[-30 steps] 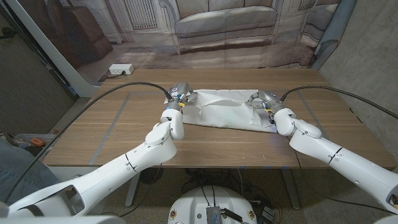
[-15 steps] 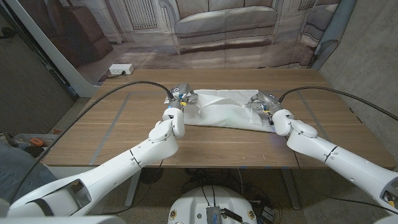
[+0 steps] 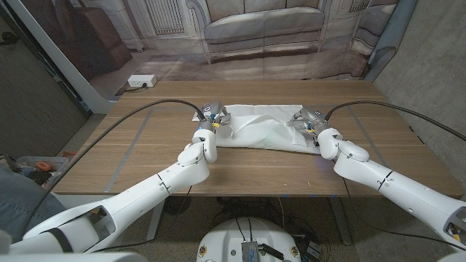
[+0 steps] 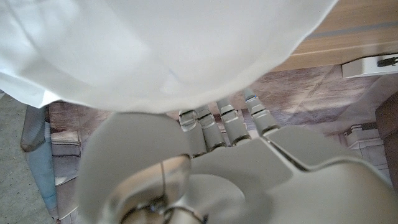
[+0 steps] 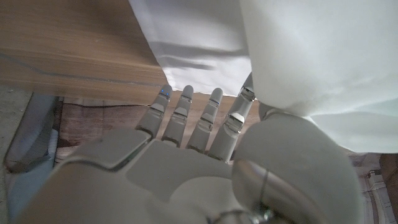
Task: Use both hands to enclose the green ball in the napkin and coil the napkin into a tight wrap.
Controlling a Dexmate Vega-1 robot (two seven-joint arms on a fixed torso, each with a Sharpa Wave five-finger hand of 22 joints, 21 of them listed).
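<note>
A wooden desk (image 3: 145, 156) stood before a backdrop picturing a sofa. A white napkin (image 3: 258, 128) lay spread near the desk's far edge, about midway along it. The left hand (image 3: 210, 115) gripped the napkin's left end, cloth draped over its fingers (image 4: 231, 119). The right hand (image 3: 309, 120) gripped the right end, cloth bunched over its thumb side, fingers (image 5: 181, 111) nearly straight. The green ball was hidden from sight.
</note>
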